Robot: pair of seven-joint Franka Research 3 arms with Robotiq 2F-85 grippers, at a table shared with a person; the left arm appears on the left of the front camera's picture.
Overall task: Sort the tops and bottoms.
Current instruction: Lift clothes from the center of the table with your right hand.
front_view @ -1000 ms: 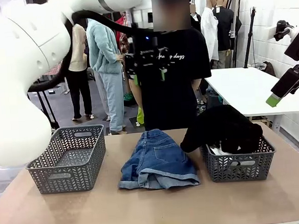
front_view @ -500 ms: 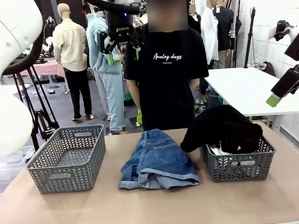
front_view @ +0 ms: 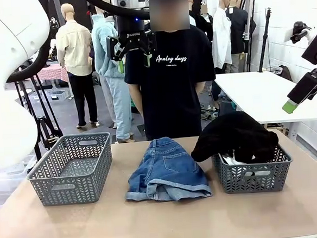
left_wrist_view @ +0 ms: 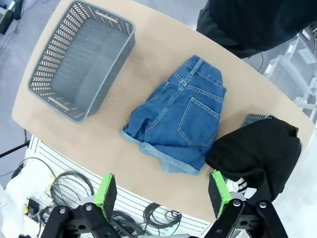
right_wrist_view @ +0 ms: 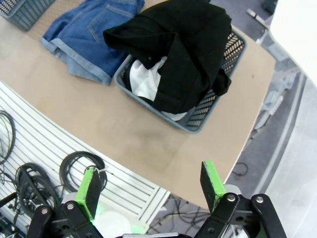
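Lattice plastic, grey and boxy, forms the left basket (front_view: 72,168), and high over the table (front_view: 155,223) we hold our left gripper (front_view: 133,59) with its green-padded jaws apart, gripping nothing. Mid-table the bottoms (front_view: 166,170), soft blue denim shorts with stitched seams and paler rolled hems, lie flat beside the right basket (front_view: 253,179), where a crumpled black top (front_view: 236,138) drapes over the rim. Farther right our right gripper (right_wrist_view: 151,191) hovers, its jaws likewise spread and bare.
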